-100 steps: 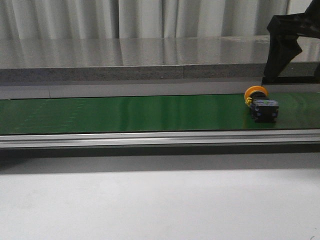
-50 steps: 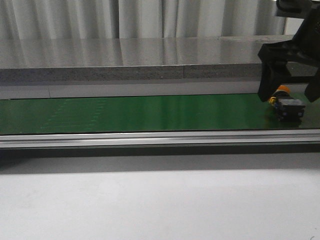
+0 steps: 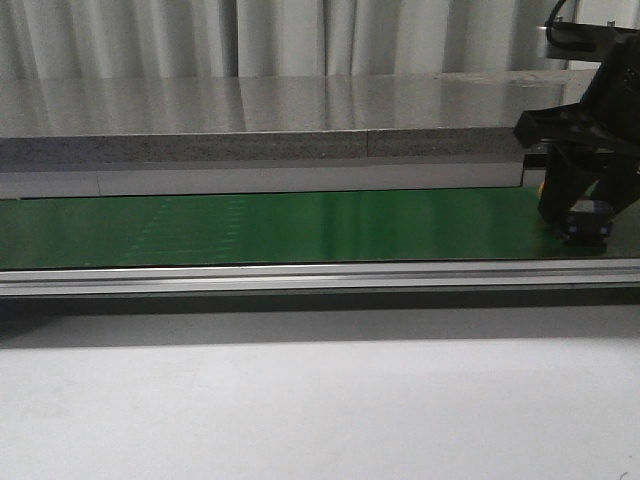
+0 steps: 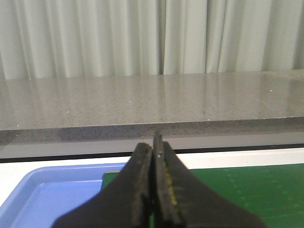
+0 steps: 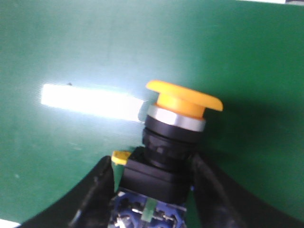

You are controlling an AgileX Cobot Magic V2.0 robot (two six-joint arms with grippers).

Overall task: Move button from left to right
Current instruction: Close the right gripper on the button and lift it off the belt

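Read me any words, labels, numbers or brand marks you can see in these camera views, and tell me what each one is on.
No readable text in any view.
The button shows a plain orange cap and black body; tiny coloured marks at its base, between the right gripper fingers, are too blurred to read.
The green belt, the blue tray and the left gripper carry no lettering.
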